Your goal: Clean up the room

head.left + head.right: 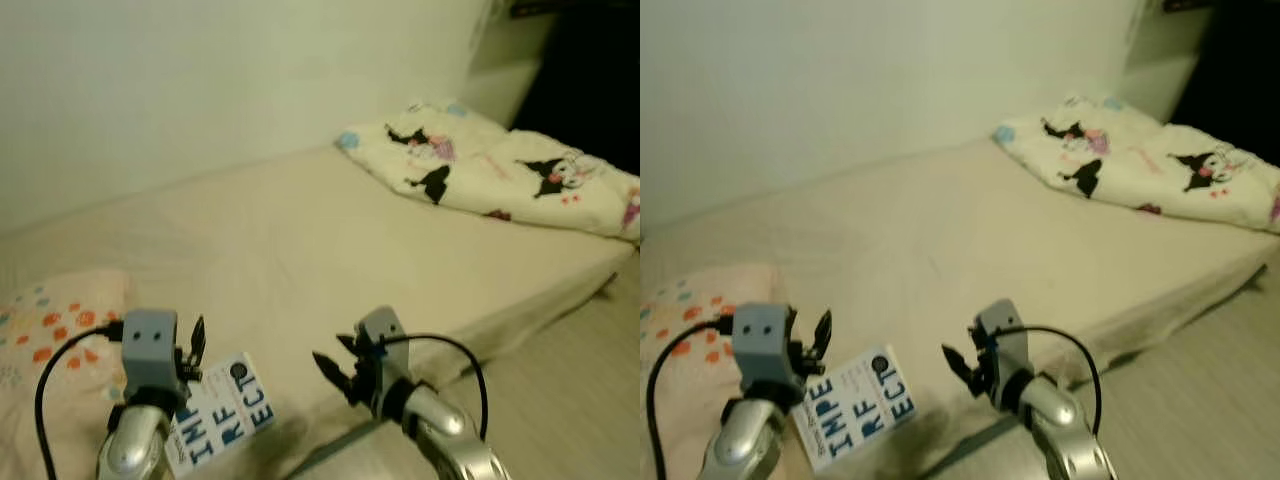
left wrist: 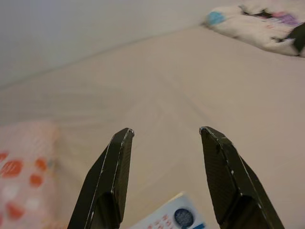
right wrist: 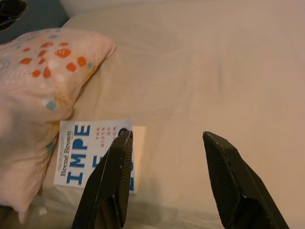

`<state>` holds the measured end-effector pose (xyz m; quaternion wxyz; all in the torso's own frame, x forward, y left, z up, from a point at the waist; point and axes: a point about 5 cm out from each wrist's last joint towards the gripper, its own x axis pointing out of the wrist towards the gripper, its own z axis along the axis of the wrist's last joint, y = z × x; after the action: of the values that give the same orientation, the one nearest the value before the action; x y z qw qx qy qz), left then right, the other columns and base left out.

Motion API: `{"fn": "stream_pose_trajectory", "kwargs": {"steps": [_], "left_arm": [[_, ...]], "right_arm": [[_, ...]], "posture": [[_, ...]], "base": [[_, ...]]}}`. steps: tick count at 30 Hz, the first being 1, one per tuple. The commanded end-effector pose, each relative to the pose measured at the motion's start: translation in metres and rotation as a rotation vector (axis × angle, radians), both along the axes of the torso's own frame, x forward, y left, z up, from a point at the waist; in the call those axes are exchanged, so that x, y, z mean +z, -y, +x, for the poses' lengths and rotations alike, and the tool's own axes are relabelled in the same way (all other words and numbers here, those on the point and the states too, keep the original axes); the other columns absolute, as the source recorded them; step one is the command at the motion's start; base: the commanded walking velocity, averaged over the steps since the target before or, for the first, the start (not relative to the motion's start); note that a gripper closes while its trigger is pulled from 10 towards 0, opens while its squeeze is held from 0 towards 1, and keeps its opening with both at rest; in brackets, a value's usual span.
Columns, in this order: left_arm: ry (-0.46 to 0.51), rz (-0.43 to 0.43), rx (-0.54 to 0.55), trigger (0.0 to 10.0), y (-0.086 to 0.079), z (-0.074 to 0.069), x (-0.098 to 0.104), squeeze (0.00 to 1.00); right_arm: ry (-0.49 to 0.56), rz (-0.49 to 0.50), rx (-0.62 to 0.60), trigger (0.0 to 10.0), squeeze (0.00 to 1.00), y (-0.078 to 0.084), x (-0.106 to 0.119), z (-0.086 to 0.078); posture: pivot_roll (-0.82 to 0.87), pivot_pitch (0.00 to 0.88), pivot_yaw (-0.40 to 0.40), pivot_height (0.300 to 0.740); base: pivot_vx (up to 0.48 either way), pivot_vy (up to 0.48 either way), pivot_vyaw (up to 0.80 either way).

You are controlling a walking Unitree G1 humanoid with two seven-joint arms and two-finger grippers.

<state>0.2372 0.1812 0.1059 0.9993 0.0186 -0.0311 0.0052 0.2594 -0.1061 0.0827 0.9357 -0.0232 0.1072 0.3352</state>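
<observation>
The white paperback book with blue lettering (image 1: 222,412) lies at the beige bed's (image 1: 330,240) near edge, beside the orange-dotted pillow (image 3: 33,90). My left fingers (image 1: 192,352) and right fingers (image 1: 335,372) hover spread above it, holding nothing.

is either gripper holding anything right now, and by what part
Nothing is held. The left gripper and right gripper are both open above the bed, and the book lies untouched beside the pillow.

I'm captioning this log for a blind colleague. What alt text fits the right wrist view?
Open right gripper hovers over a beige bed, aimed past a white book with blue lettering lying flat near the mattress edge. The book lies against a peach pillow with orange dots.
</observation>
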Motion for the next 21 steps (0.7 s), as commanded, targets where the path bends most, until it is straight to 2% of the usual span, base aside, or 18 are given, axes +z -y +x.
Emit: {"fn": "stream_pose_trajectory", "kwargs": {"steps": [1,18,21], "left_arm": [[-0.016,-0.02,0.006,10.0,-0.0007,-0.0036,-0.0039,0.0],[-0.019,-0.014,0.017,10.0,-0.0036,-0.0052,-0.0049,0.0],[-0.043,-0.017,0.036,10.0,-0.0056,-0.0043,-0.0082,0.0]], "right_arm": [[-0.007,0.001,0.021,10.0,0.0,-0.0028,-0.002,-0.0039],[-0.009,-0.002,0.047,10.0,0.0,-0.0062,-0.0039,-0.0047],[0.007,-0.046,-0.009,10.0,0.0,-0.0033,-0.007,-0.0001]], "posture": [[-0.05,0.087,-0.032,0.733],[-0.04,0.09,-0.04,0.733],[-0.04,0.09,-0.04,0.733]], "base": [[0.0,0.0,0.0],[0.0,0.0,0.0],[0.0,0.0,0.0]]}}
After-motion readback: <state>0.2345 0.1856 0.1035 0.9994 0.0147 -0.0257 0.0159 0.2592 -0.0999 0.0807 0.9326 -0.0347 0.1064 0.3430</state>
